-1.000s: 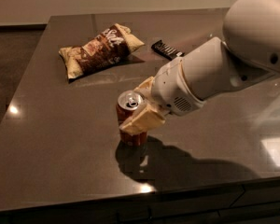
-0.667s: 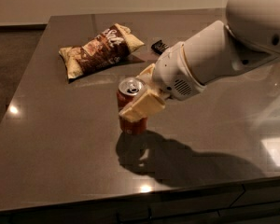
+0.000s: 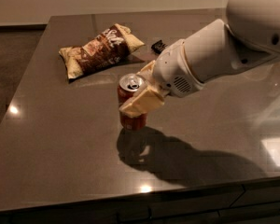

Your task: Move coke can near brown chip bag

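The coke can (image 3: 130,102), red with a silver top, is upright and lifted a little above the dark table (image 3: 51,139); its shadow lies below it. My gripper (image 3: 141,96) is shut on the coke can, its tan fingers (image 3: 142,102) clasping the can's side. The brown chip bag (image 3: 100,50) lies flat at the back left of the table, behind and to the left of the can, with a gap between them.
A small flat black candy bar (image 3: 158,46) lies at the back of the table, right of the bag and partly behind my arm. The table's front edge runs along the bottom; its left edge drops to a dark floor.
My gripper has carried the coke can up off the table and back toward the brown chip bag. The bag and the candy bar have not moved.
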`<state>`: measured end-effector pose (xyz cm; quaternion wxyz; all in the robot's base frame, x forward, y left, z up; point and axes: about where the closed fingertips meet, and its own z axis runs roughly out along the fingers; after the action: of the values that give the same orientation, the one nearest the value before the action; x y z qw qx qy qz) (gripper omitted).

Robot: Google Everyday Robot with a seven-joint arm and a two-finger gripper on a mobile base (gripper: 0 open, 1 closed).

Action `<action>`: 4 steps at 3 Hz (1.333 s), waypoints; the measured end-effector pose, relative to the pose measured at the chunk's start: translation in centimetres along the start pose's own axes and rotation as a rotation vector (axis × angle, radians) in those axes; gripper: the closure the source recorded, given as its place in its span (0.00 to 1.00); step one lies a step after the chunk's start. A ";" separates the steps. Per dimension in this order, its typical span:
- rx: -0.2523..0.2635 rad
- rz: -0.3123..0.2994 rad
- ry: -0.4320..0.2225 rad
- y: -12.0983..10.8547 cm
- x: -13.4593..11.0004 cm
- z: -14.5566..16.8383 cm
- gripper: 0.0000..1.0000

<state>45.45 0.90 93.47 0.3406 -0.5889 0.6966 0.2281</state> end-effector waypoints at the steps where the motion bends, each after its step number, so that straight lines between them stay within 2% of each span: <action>1: 0.027 0.010 -0.033 -2.2 -0.4 0.3 1.00; 3: 0.032 0.009 -0.076 -7.7 -2.0 3.2 1.00; 4: 0.041 0.012 -0.076 -10.6 -2.7 4.7 1.00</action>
<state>56.98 3.90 93.26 0.3774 -0.5686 0.6911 0.2381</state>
